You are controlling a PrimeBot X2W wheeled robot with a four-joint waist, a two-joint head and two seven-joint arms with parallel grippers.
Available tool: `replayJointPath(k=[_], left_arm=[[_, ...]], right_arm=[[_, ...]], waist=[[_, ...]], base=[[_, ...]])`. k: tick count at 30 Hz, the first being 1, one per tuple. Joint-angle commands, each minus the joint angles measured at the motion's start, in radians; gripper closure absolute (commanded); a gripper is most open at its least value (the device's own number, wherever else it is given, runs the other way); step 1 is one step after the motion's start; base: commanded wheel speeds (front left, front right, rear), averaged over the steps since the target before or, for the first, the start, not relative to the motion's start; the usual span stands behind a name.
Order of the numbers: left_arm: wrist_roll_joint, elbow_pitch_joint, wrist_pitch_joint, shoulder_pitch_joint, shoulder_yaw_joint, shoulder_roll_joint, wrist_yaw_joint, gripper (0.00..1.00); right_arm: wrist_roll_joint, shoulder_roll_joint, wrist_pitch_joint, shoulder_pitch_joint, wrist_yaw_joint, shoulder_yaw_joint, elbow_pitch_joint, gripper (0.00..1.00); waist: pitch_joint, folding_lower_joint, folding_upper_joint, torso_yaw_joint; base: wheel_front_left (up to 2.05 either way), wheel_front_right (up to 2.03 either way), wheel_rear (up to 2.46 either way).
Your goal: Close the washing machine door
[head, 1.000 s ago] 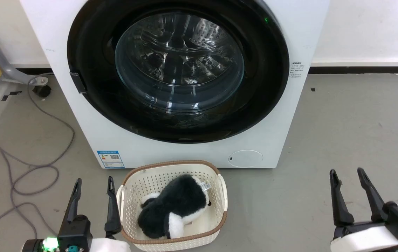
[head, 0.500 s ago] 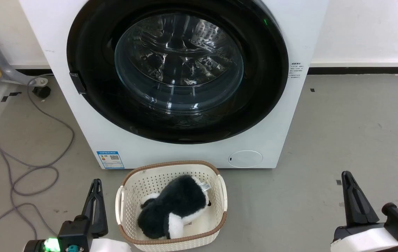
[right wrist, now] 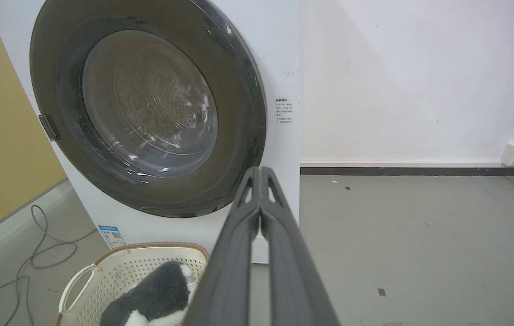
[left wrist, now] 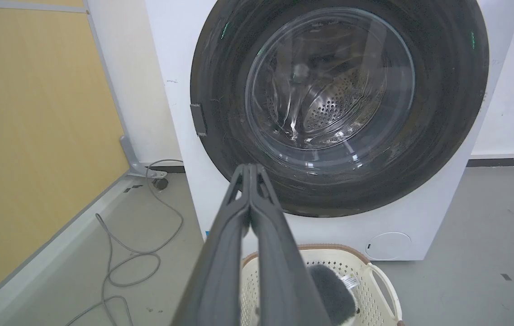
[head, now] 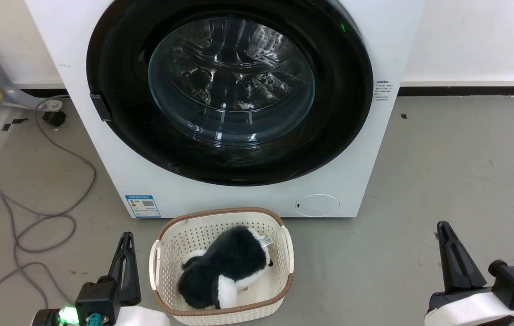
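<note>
Well, the washing machine door [head: 231, 86] sits shut and flush against the front of the white washing machine [head: 257, 197], filling the upper middle of the head view. Through its bulging glass the perforated steel drum [left wrist: 329, 108] shows amid reflections; what lies inside I cannot tell.

On the grey floor just in front of the machine, at lower centre, stands a cream perforated basket [head: 221, 212] with a brown rim. A black-and-white plush toy [head: 225, 271] lies in it, a small white tag at its upper right.

The left gripper [head: 126, 235] hangs at lower left, just beside the basket, its two dark fingers pressed together on nothing. The right gripper [head: 441, 225] is at lower right, well apart from the basket, fingers likewise together. A grey cable [head: 49, 217] loops across the floor at the left.
</note>
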Motion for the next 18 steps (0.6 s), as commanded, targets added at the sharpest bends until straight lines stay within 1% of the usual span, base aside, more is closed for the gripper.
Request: replayJointPath(k=[1, 18], left_arm=[[0.006, -0.002, 0.005, -0.011, 0.003, -0.001, -0.006, 1.00], [0.011, -0.004, 0.040, -0.020, 0.012, -0.007, -0.030, 1.00]], right_arm=[[-0.012, 0.001, 0.009, -0.002, 0.000, 0.003, -0.008, 1.00], [-0.031, 0.002, 0.045, -0.004, 0.000, 0.012, -0.022, 1.00]], waist=[[0.000, 0.0000, 0.0000, 0.000], [0.001, 0.0000, 0.0000, 0.005]], base=[[0.00, 0.00, 0.00], [0.00, 0.00, 0.00]])
